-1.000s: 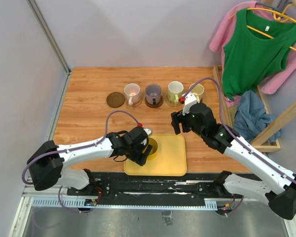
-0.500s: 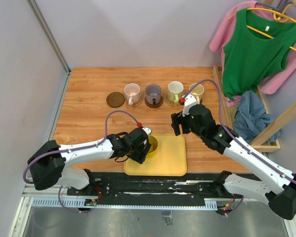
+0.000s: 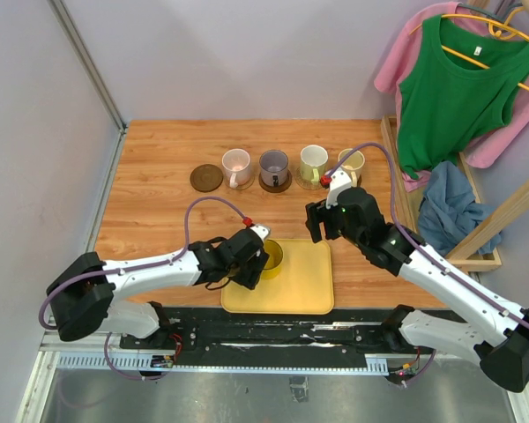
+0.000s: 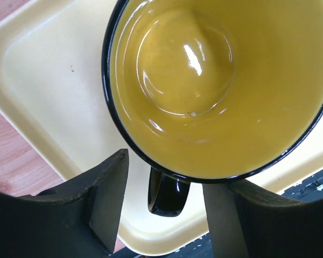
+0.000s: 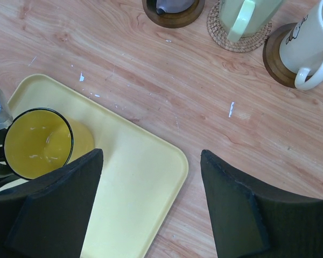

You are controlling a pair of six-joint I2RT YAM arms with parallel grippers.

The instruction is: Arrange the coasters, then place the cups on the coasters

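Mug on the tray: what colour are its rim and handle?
Black, on a yellow mug; clearest in the left wrist view.

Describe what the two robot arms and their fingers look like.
Both the left arm and right arm have white links with black joints and wrist housings. A purple cable runs to each wrist, ending in a red fitting. A small green light shows on the right arm. The fingers are broad, flat and matte black.

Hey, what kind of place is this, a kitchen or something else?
Probably a robotics lab test cell, not a kitchen: the left arm and right arm are bolted at a wooden table's edge, plain grey panels wall it in, and a green tank top hangs beside it.
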